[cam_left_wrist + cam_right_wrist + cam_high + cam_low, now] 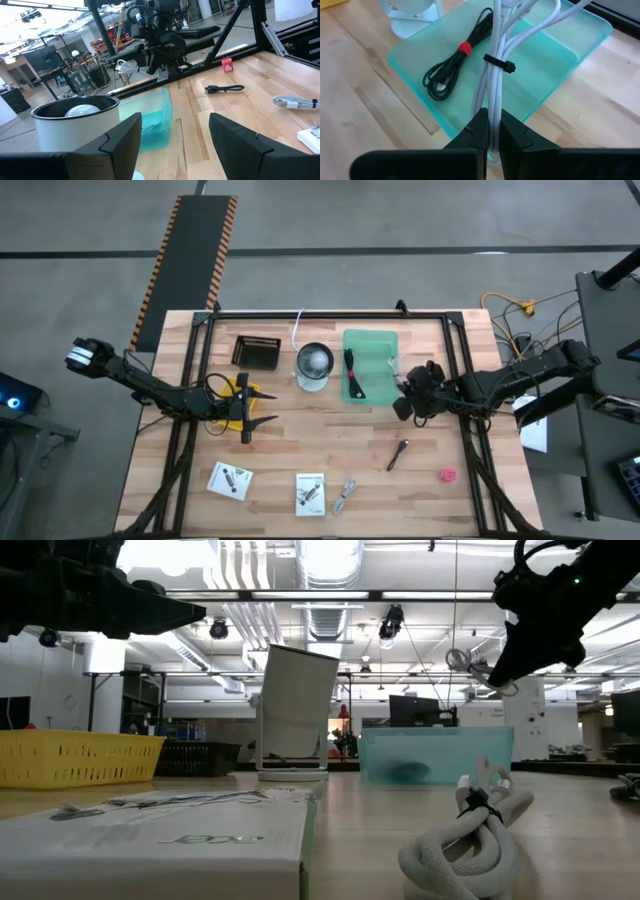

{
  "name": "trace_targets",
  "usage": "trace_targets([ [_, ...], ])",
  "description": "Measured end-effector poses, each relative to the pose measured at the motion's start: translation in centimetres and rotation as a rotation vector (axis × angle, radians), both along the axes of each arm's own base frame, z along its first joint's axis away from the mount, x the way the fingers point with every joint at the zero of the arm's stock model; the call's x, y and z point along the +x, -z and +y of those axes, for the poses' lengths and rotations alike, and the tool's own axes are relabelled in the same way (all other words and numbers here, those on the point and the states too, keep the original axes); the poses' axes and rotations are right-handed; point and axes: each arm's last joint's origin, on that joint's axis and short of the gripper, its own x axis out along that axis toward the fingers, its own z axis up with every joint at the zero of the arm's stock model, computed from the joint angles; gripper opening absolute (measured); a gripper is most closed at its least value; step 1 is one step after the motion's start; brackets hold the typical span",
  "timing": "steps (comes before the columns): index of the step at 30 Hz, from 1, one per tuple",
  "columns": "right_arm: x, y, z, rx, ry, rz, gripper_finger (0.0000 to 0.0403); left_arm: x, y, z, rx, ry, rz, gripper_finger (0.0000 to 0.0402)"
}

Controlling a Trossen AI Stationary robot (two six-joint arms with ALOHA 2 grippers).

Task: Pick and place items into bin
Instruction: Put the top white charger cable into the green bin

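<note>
Right hand (490,131) pinching white cable (496,60) above teal bin's (572,47) edge; left hand (247,409) wide, well apart.

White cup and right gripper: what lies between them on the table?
The green bin, seen from above, between the white cup and the right gripper.

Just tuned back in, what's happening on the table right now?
The right pincer is shut on a bundled white cable, holding it over the teal bin. A black cable with a red tie already lies inside. The left pincer waits open near the white cup. Two cards, another cable, a short black cable and a pink lump remain on the table.
</note>
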Motion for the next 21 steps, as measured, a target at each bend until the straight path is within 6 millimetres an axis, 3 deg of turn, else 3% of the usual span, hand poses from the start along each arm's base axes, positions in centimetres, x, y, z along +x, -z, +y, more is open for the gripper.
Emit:
trace_targets([
  [16,0.5,2.3,0.2,-0.060,-0.119,-0.062,0.0013,0.0,0.0,0.0,0.000,0.000,0.000,0.0216],
  [21,0.9,2.1,0.1,-0.150,-0.111,-0.117,0.0013,0.0,0.0,0.0,0.000,0.000,0.000,0.0216],
])
